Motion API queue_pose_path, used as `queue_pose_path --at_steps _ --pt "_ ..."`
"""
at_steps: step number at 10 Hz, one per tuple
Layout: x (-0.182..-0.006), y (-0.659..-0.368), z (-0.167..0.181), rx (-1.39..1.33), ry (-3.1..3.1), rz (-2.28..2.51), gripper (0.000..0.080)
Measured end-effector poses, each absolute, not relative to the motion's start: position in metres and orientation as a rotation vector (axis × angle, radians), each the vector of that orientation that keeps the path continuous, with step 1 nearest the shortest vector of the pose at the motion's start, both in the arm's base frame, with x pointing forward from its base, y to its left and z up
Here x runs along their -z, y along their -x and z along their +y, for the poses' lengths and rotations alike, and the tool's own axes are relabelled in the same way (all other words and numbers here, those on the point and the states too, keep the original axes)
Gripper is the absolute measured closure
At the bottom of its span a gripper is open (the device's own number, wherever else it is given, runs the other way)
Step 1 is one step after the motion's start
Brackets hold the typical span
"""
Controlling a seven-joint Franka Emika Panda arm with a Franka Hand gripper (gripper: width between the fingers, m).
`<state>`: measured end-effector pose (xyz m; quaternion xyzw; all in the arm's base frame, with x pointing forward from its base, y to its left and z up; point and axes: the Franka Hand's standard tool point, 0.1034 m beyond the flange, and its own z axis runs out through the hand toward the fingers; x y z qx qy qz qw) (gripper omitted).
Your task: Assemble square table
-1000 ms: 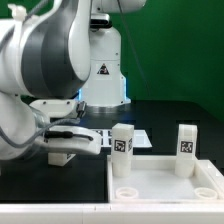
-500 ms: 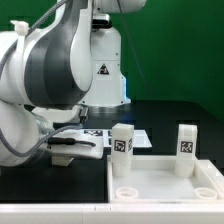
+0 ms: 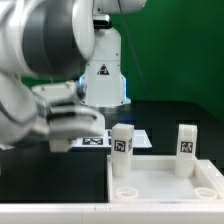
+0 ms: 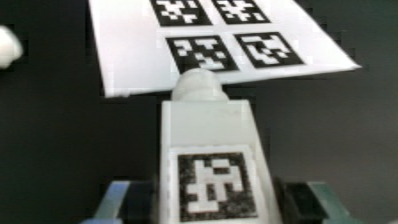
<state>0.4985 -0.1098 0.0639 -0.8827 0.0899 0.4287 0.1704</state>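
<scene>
The white square panel (image 3: 160,178) lies rim-up at the exterior view's lower right. Two white tagged legs stand upright at its far corners, one (image 3: 122,140) on the exterior view's left and one (image 3: 186,140) on its right. My gripper (image 3: 78,128) hangs left of the panel, above the table. In the wrist view the gripper (image 4: 217,205) is shut on a third white leg (image 4: 210,125). That leg lies lengthwise between the fingers (image 4: 121,202) with its tag facing the camera and its rounded end pointing at the marker board (image 4: 214,45).
The marker board (image 3: 104,138) lies on the black table behind the panel, partly hidden by my arm. The robot base (image 3: 103,80) stands at the back. A white rounded part (image 4: 9,45) shows at the edge of the wrist view, beside the marker board.
My arm has lifted and swung toward the camera, with the gripper rising off the table and shifting a little toward the panel.
</scene>
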Motion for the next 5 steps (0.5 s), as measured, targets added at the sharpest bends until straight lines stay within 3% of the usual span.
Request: queue_pose_path --at_steps 1,3,5 --pt "-0.078 -0.516 -0.109 -1.101 2.578 0.219 0.0514" --pt "-0.078 -0.51 -0.099 -0.995 2.642 0.223 0.0514" --pt "-0.083 -0.524 -0.101 -0.811 2.743 0.242 0.0514"
